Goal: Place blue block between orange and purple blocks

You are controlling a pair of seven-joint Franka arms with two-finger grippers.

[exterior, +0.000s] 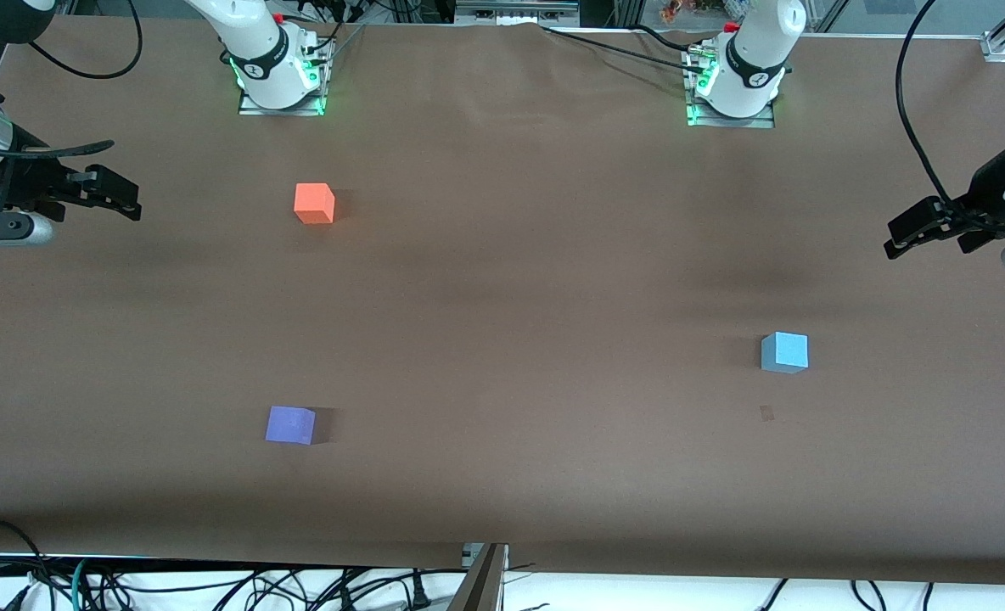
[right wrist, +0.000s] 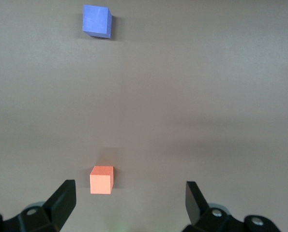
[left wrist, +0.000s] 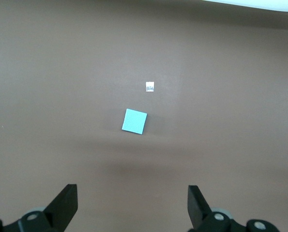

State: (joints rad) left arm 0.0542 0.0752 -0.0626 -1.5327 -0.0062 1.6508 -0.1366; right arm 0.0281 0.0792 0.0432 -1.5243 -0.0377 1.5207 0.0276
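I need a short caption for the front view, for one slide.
Both open grippers, left and right, wait at the table ends; blue block sits apart from orange block and purple block.

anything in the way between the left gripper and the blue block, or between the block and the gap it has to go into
Nothing visible. The left gripper, jaws open, hangs over bare table at the left arm's end, with only brown surface between it and the blue block. The stretch from there to the gap between the orange block and purple block is also bare.
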